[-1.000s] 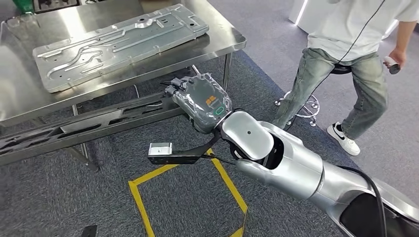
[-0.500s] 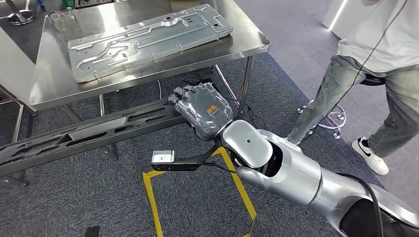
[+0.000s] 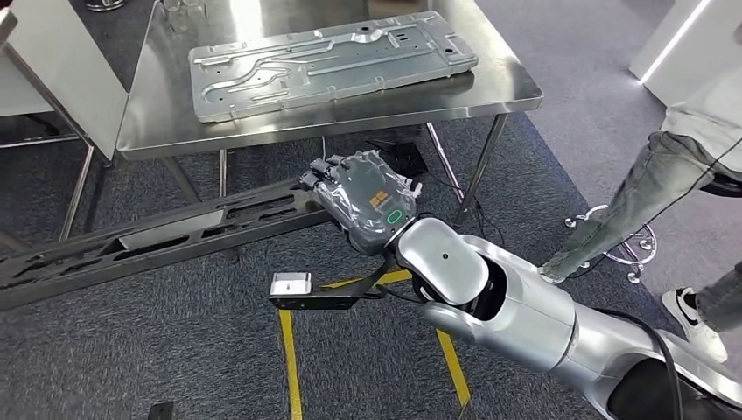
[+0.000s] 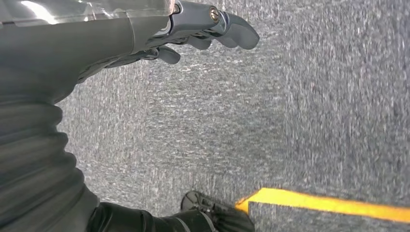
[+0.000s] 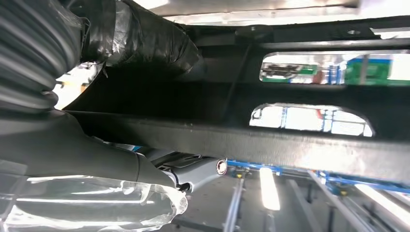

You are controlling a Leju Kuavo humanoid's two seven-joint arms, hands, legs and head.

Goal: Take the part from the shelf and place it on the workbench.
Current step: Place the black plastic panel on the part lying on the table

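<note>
The fingers of the right hand are wrapped over the near end of a long black slotted part, which is gripped there and carried above the carpet. In the right wrist view the same black part is seen close up, with the thick thumb pressed against one face and cut-out windows open along its length. From the hand the part runs down toward the left edge of the head frame, its far end passing out of the picture at lower left. It lies below and in front of the steel workbench, clear of the bench's front edge and crossing in front of the bench legs.

A grey stamped metal panel is laid across the workbench top, close to the front edge; bare steel is left at the left and right ends of the top. A yellow floor tape line is seen under the forearm on the grey carpet. At the right edge a person's jeans leg stands beside a stool base, well apart from the part.

In the left wrist view the left hand hangs over the carpet with its fingers loosely curved and apart, holding nothing.
</note>
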